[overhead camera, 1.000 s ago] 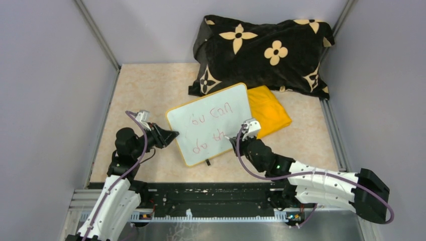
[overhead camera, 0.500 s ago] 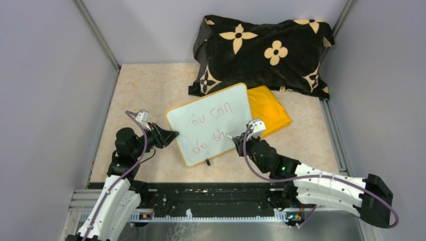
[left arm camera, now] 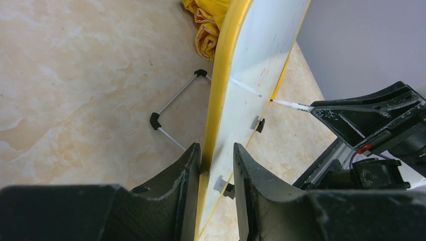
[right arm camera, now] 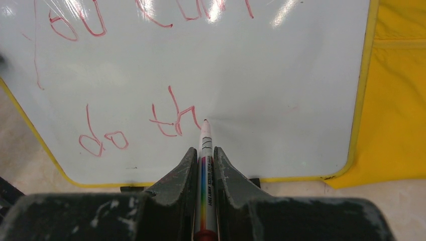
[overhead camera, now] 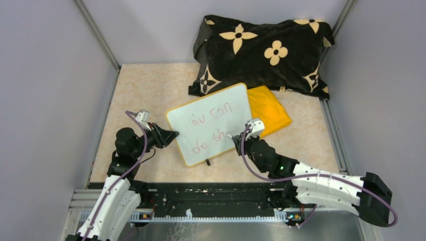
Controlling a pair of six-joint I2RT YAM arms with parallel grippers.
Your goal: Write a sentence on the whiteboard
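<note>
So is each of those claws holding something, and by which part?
The left gripper clamps the whiteboard by its yellow-rimmed side edge. The right gripper holds a marker by its barrel, the tip just off the board.

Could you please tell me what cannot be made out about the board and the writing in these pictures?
- The sentence: right wrist view, top line cut by the upper edge and washed by glare; top view, too small to read surely.
- The whiteboard: left wrist view, seen nearly edge-on, so its writing is unreadable.
- The marker: right wrist view, rear end hidden between the right fingers.
</note>
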